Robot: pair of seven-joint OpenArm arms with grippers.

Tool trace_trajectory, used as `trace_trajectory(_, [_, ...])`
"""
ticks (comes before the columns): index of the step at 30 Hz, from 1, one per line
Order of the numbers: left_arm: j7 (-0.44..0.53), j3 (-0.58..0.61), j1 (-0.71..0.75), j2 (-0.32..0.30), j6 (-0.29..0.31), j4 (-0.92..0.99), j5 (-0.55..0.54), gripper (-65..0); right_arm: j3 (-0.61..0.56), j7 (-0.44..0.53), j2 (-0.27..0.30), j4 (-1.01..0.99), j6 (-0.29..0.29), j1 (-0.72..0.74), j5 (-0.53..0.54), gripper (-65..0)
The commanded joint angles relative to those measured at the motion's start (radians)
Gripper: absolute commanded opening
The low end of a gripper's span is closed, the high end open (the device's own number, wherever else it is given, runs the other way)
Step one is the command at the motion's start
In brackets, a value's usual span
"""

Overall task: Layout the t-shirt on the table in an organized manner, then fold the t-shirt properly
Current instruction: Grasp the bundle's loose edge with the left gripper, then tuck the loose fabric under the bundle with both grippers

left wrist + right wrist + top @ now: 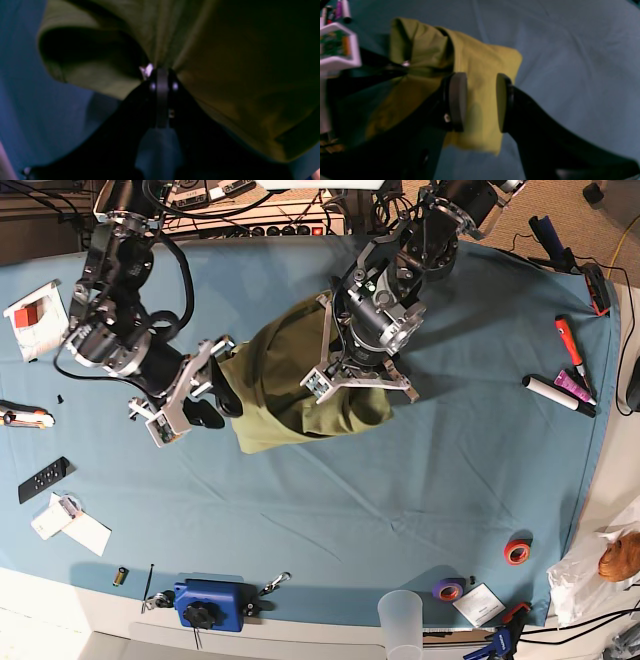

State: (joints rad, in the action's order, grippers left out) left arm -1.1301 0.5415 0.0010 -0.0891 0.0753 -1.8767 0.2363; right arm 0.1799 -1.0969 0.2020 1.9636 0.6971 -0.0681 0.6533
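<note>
I see the t-shirt (pixel 285 385) bunched in a crumpled olive heap near the middle of the surface (pixel 420 480), toward its far edge; my left claw (pixel 162 71) is pressed together on a gathered fold of it; my right claw (pixel 481 101) hangs over the heap's other edge, pads (pixel 457 100) spread with nothing between them; loose markers (pixel 560 385) lie close together.
</note>
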Motion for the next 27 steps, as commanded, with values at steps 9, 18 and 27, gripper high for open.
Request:
trace_trajectory(9, [0.274,-0.001,-0.018,0.009,-0.029,-0.139,-0.111,-65.0,-0.084,0.059,0.005,-0.305,0.001,0.140,-0.029,-45.5])
trace_trajectory(18, [0.338,-0.048,-0.042,0.011,-0.027,0.049,-0.136,-65.0,-0.085,0.013,-0.028,-0.388,0.001,0.175,-0.022,-45.5])
trace_trajectory(27, [0.337,-0.153,-0.070,0.010,-0.026,0.098,-0.184,-65.0,-0.089,-0.007,-0.027,-0.388,0.001,0.175,-0.014,-45.5])
